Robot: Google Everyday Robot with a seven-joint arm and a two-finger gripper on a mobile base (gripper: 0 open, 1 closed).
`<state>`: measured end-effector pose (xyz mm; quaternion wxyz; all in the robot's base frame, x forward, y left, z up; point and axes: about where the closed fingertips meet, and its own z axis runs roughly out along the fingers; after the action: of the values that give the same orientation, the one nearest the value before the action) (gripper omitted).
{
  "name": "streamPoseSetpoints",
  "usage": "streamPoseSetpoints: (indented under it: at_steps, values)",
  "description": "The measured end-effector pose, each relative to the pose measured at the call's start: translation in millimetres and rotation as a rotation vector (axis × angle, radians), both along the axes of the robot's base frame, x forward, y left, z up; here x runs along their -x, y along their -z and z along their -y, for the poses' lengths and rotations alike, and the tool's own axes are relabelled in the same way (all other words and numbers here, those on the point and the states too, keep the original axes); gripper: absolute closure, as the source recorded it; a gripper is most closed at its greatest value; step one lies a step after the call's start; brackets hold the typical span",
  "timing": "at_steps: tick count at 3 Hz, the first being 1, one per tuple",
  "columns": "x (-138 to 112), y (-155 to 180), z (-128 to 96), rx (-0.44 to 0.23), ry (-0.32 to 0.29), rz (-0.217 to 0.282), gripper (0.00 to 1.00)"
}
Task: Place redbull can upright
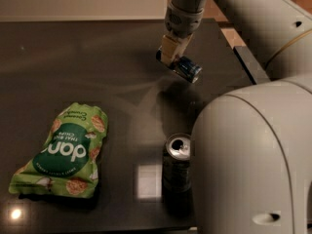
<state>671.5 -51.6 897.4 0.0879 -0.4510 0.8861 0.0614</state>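
In the upper middle of the frame, the gripper [171,57] hangs above the dark counter [97,72], its pale fingers [168,48] pinching one end of the redbull can [187,68]. The can is tilted, its free end pointing down toward the right, and it looks clear of the counter, with a dark shadow below it. Lower in the frame, a wider soda can [176,164] stands upright with its opened silver top showing, just beside the robot's large pale arm housing [248,165], which hides its right side. A green chip bag [63,152] lies flat at the lower left, well apart from both cans.
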Motion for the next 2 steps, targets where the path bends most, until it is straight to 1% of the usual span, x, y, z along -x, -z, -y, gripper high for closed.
streamPoseSetpoints:
  at_steps: [1,2]
  values:
    - [22,-45,-8,-0.141,-0.180,0.119,1.00]
    - [44,-79,-16,-0.289,-0.321,0.226,1.00]
